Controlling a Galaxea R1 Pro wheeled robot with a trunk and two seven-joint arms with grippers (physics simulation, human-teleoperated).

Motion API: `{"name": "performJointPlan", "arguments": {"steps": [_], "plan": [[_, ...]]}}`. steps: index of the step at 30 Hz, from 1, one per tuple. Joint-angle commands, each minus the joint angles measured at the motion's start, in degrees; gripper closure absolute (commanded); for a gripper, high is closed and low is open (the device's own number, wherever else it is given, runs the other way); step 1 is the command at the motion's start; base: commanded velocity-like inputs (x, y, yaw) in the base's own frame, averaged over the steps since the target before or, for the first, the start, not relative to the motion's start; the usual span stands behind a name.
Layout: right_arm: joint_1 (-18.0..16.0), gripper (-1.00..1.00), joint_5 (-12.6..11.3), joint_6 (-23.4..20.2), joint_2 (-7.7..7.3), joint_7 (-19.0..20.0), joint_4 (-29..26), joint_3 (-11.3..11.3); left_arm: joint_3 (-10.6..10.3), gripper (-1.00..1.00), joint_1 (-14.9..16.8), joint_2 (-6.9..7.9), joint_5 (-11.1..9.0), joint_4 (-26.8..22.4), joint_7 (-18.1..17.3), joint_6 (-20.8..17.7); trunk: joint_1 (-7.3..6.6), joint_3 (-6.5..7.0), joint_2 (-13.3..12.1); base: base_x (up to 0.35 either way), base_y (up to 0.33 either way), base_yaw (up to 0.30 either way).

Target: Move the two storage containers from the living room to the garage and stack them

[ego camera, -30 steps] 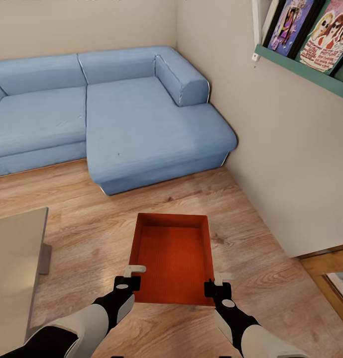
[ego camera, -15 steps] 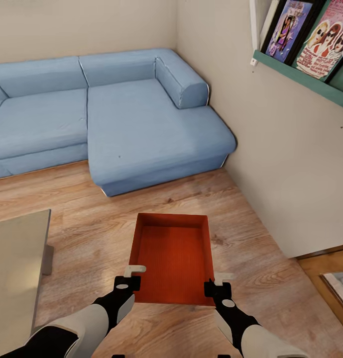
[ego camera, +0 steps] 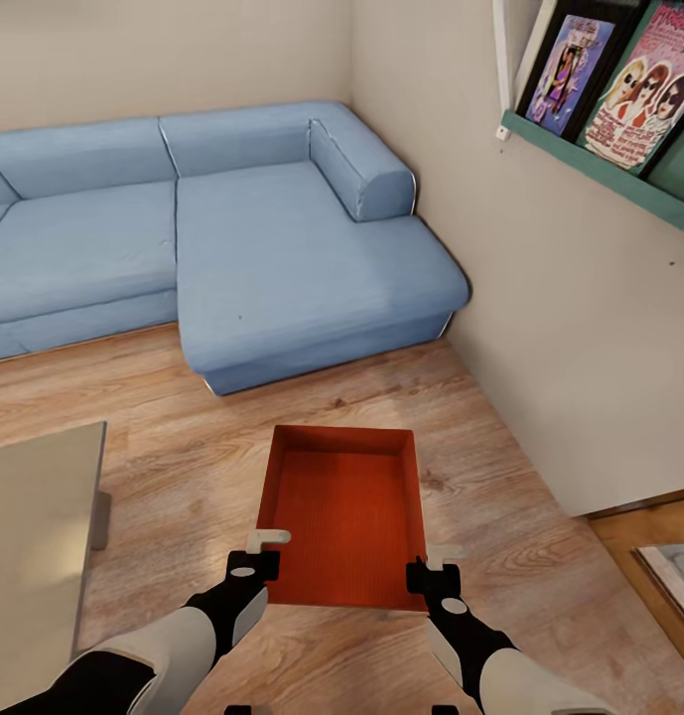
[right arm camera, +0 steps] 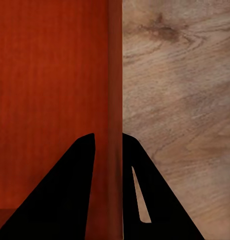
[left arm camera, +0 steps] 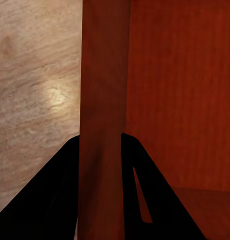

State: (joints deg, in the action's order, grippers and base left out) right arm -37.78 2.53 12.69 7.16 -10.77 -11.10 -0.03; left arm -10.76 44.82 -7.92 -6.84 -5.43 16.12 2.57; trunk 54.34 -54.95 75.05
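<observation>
Since a second ago the whole head view has shifted a little: the blue sofa (ego camera: 222,238) sits slightly lower in the picture and the grey table (ego camera: 34,536) at the lower left reaches further in, so the camera has moved while the held box keeps its place.

One red-orange storage container (ego camera: 343,516) hangs at the lower centre of the head view, over the light wood planks (ego camera: 163,437) of the living room, open side up. At its near left corner the left gripper (ego camera: 250,552) pinches the left wall; in the left wrist view that wall (left arm camera: 102,125) runs between the two dark fingers (left arm camera: 50,200). At its near right corner the right gripper (ego camera: 431,564) pinches the right wall likewise. A green shelf (ego camera: 600,164) with pictures sits at the upper right.
</observation>
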Motion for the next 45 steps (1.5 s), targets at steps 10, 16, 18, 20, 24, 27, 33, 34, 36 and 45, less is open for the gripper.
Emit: {"name": "performJointPlan", "arguments": {"steps": [10,16,18,20,24,27,33,34,36,45], "plan": [[-0.1,1.0,0.5,0.0,0.42,-0.4,-0.1,-1.2,0.3,1.0,0.0,0.01,-0.5,0.2,0.7,0.3,-2.2,1.77,-4.0,0.0,0.0,0.0],[-0.1,1.0,0.6,0.0,0.51,-0.3,-0.2,-1.3,0.3,1.0,0.0,0.01,-0.5,0.2,0.7,0.3,-3.52,2.85,-6.4,0.0,0.0,0.0],[-0.1,1.0,0.7,0.0,0.51,-0.3,-0.2,-1.3,0.3,1.0,0.0,0.01,-0.5,0.2,0.7,0.3,-3.96,3.21,-7.2,0.0,0.0,0.0],[-0.1,1.0,0.7,0.0,0.49,-0.3,-0.2,-1.3,0.3,1.0,0.0,0.01,-0.5,0.2,0.7,0.3,-4.4,3.57,-8.0,0.0,0.0,0.0],[-0.1,1.0,0.8,0.0,0.48,-0.3,-0.2,-1.2,0.3,1.0,0.0,0.06,-0.5,0.2,0.7,0.3,-5.28,4.29,-9.6,0.0,0.0,0.0],[-0.1,1.0,0.8,0.0,0.54,-0.3,-0.2,-1.2,0.3,1.0,0.0,0.09,-0.5,0.1,0.7,0.3,-5.94,4.83,-10.8,0.0,0.0,0.0],[-0.1,1.0,0.8,0.0,0.5,-0.3,-0.2,-1.2,0.3,1.0,0.0,0.24,-0.5,0.2,0.7,0.3,-7.25,5.9,-13.2,0.0,0.0,0.0],[-0.1,1.0,0.8,0.0,0.5,-0.3,-0.2,-1.2,0.3,1.0,0.0,0.25,-0.5,0.2,0.7,0.3,-7.47,6.08,-13.6,0.0,0.0,0.0],[-0.1,1.0,0.8,0.0,0.51,-0.3,-0.1,-1.2,0.3,1.0,0.0,0.26,-0.5,0.2,0.7,0.3,-7.91,6.44,-14.4,0.0,0.0,0.0],[-0.1,1.0,0.8,0.0,0.46,-0.3,-0.1,-1.2,0.3,1.0,0.0,0.27,-0.5,0.2,0.7,0.2,-9.89,8.06,-18.0,0.0,0.0,0.0]]}}
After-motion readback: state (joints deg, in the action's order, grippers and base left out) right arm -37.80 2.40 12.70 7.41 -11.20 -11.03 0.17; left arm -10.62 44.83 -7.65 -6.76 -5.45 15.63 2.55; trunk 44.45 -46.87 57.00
